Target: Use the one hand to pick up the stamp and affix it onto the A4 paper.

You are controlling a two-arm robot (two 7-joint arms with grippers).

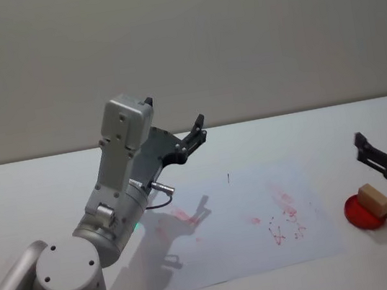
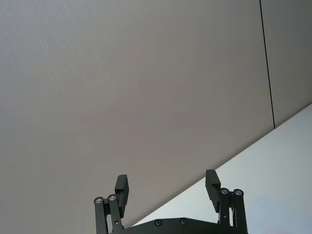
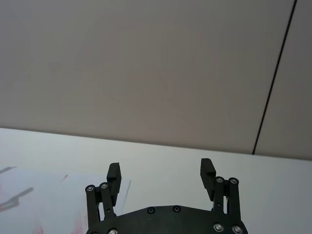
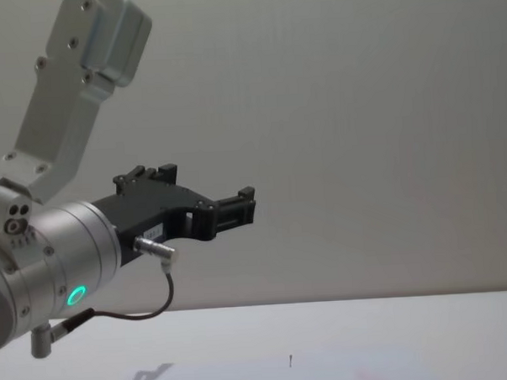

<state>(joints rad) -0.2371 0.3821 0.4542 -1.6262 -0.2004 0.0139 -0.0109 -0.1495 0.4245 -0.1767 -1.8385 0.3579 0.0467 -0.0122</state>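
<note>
One wooden stamp point(image 1: 373, 199) lies on one round red ink pad point(image 1: 354, 213) on the right of the table point(image 1: 54, 188). It is near the single sheet of paper point(image 1: 232, 256), which bears several smeared red prints, none readable. Of the two grippers, the right gripper point(image 1: 385, 132) hangs near the stamp without touching it, fingers wide apart, and the left gripper point(image 2: 166, 181), one green light on its wrist, is raised at the left, fingers apart too.
</note>
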